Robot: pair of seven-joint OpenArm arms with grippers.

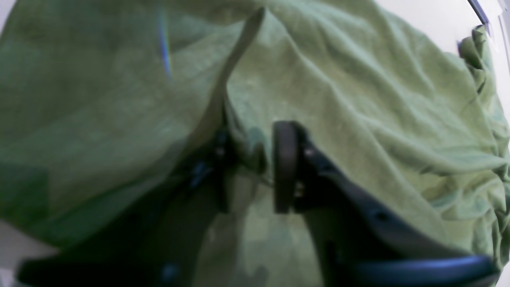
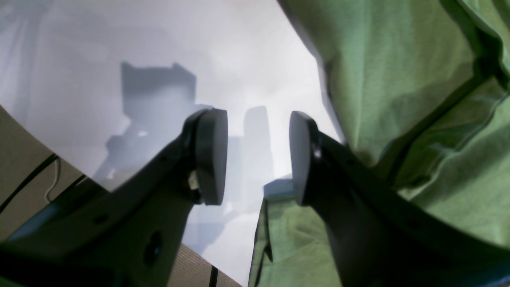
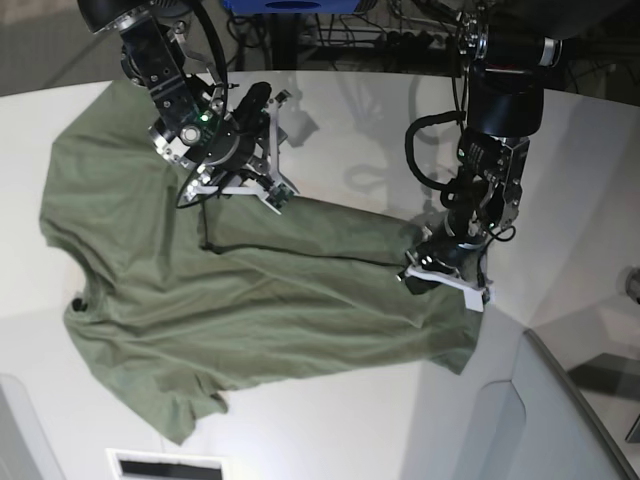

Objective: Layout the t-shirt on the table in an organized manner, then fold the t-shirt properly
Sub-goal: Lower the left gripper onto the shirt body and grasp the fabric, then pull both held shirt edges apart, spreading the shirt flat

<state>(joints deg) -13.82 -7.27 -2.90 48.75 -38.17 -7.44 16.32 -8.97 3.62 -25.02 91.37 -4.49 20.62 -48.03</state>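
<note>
L gripper (image 1: pixel 249 167) pinching t-shirt (image 3: pixel 250 290) fold on table (image 3: pixel 350 430); R gripper (image 2: pixel 258 157) agape w/ nothing between jaws.

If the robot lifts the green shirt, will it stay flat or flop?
Probably flop: the t-shirt lies wrinkled and bunches where the left gripper pinches it. It looks thin, so likely light, and may drag across the table.

Well-lit wrist views, left one blurred; soft shadows, warped edges.

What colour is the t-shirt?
Plain olive green, no pattern; the t-shirt shows best in the base view.
</note>
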